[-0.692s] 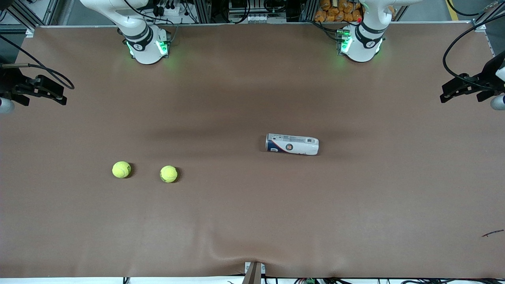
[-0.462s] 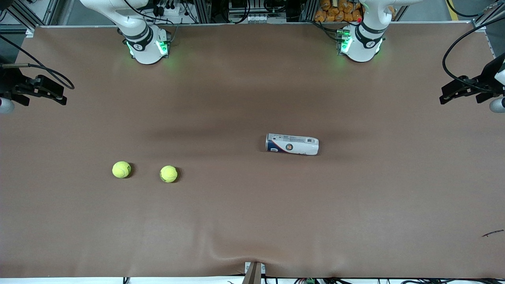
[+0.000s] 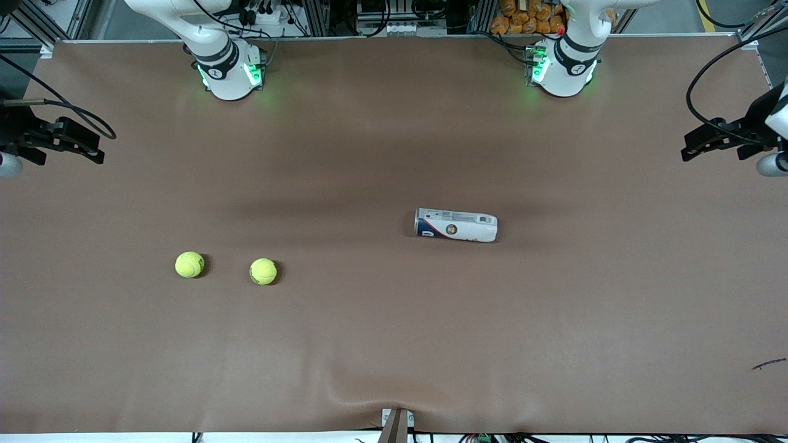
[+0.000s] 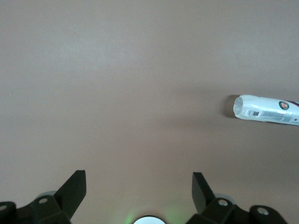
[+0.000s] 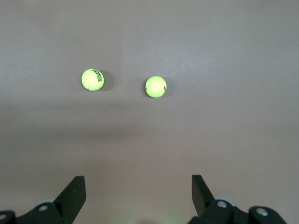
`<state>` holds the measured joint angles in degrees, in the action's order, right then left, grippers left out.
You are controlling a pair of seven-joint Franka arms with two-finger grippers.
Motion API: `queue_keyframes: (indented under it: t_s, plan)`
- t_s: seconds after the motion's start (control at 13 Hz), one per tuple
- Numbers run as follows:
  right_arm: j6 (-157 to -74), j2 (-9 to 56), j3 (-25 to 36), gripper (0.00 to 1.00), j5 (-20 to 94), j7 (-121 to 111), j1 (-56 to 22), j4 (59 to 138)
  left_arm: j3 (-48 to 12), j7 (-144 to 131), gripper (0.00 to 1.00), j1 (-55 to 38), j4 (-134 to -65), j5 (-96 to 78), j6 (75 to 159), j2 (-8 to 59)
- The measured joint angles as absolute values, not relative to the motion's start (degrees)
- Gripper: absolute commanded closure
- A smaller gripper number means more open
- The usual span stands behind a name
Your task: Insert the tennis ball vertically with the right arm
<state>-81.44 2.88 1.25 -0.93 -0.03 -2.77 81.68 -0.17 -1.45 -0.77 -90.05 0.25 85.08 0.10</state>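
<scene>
Tennis balls, qty 2: yellow-green, resting on brown tabletop (image 3: 394, 344) toward right arm's end. First tennis ball (image 3: 189, 264) closest to that end; second tennis ball (image 3: 263, 271) beside it, apart, slightly nearer front camera. Neither touched.

Ball can (image 3: 455, 225): white w/ blue print & round logo, lying on its side near tabletop centre, toward left arm's end, well apart from both balls. Long axis runs from one arm's end toward the other.

Right gripper (image 5: 138, 196): up in air over its end of tabletop, jaws wide apart, nothing between them (both balls in its wrist view).

Left gripper (image 4: 139, 196): up in air over its end, jaws wide apart, empty; can at edge of its wrist view.
</scene>
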Motion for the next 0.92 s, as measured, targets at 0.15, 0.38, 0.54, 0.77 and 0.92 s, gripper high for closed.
queue_keyframes:
  t_s: [0.15,0.38,0.54,0.77,0.92]
  plan:
    - [-81.5,2.9,1.2,0.00,-0.9,0.0,-3.2,81.7,-0.7,2.7,0.00,-1.7,-90.1,0.2,84.9,1.2]
    - [-81.5,3.1,1.2,0.00,-0.9,2.4,-5.4,81.7,-1.0,16.6,0.00,-2.3,-90.2,0.2,84.9,3.7]
    - [-81.6,4.2,1.1,0.00,-0.9,4.1,-7.3,81.9,-1.4,22.1,0.00,-2.7,-90.2,0.0,84.7,5.0]
    - [-82.0,6.7,1.1,0.00,-0.9,4.3,-8.4,82.1,-4.4,24.0,0.00,-7.1,-90.3,0.1,83.8,6.0]
    - [-82.5,7.2,1.1,0.00,-0.9,4.9,-9.1,82.0,-5.2,28.2,0.00,-10.5,-90.7,0.4,83.2,7.8]
